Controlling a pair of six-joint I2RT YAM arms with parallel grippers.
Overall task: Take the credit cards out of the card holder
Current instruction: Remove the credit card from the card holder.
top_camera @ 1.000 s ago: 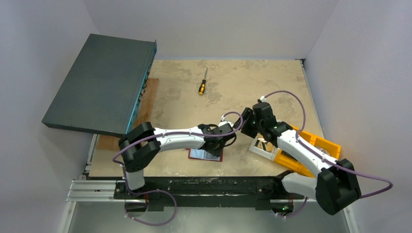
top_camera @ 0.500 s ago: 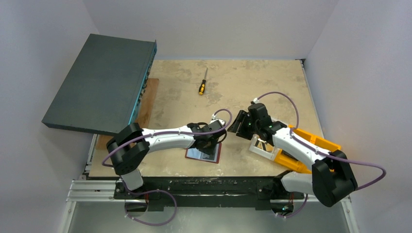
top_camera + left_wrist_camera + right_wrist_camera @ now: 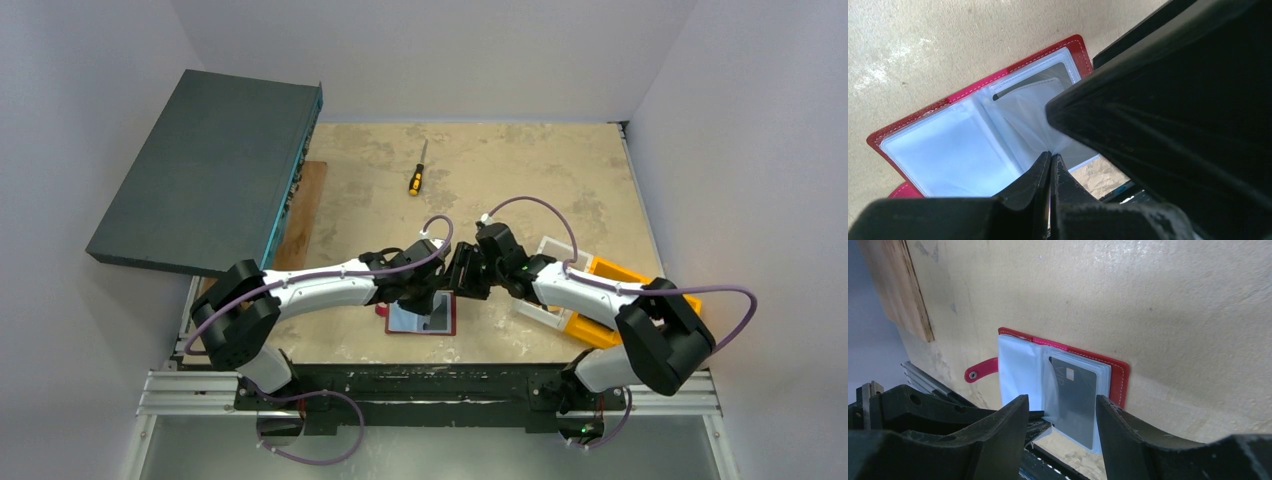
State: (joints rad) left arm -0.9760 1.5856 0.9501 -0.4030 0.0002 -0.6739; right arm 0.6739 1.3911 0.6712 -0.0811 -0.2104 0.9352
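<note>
The dark red card holder (image 3: 446, 327) lies open near the table's front edge, its clear sleeves facing up. My left gripper (image 3: 1050, 156) is shut on the edge of one clear sleeve and lifts that leaf. A grey-silver credit card (image 3: 1075, 400) shows inside the sleeve on the holder's (image 3: 1117, 374) right half. My right gripper (image 3: 1062, 415) stands open just in front of that card, one finger (image 3: 1015, 415) on each side of it, touching nothing. In the top view the right gripper (image 3: 462, 275) sits right beside the left gripper (image 3: 432, 298). No tan-gold card shows.
A yellow-handled screwdriver (image 3: 417, 178) lies at the back centre. A large dark grey box (image 3: 210, 170) leans over a wooden board (image 3: 300, 215) at the left. An orange bin (image 3: 640, 300) and a white bin (image 3: 555, 290) stand at the right. The holder's tab (image 3: 980, 371) points left.
My left gripper has shut on a sleeve. The right arm has swung left from the bins to the holder, its jaws still open.
</note>
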